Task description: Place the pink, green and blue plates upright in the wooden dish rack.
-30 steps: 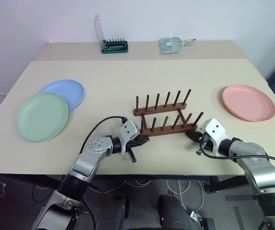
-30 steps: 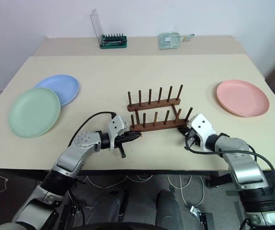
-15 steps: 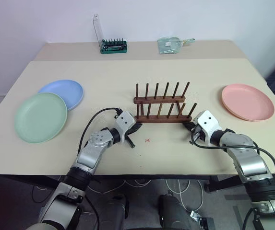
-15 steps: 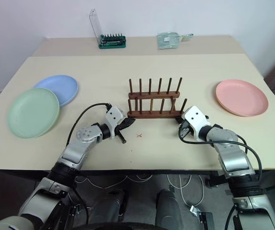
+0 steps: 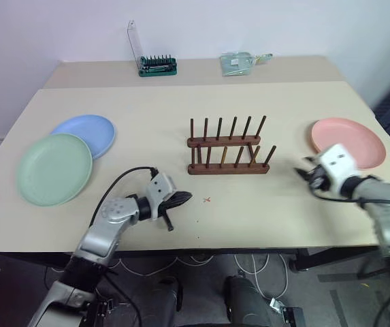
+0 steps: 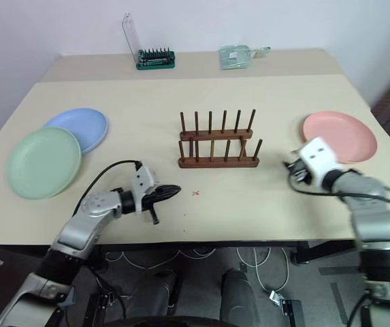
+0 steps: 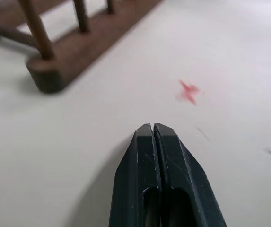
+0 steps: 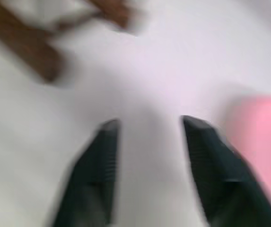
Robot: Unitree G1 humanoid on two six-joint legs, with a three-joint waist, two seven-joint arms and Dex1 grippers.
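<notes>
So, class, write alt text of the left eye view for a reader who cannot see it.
An empty wooden dish rack stands mid-table between the shut left gripper and the right gripper. The pink plate lies flat behind the right gripper; the green plate overlaps the blue plate at far left.

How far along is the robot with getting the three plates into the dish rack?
No plate is racked yet: the wooden dish rack stands empty mid-table. The green plate and blue plate lie flat, overlapping, at the table's left; the pink plate lies flat at the right. In hand: nothing, though the right gripper is open beside the pink plate. The left gripper is shut, empty. All three placements remain.
</notes>
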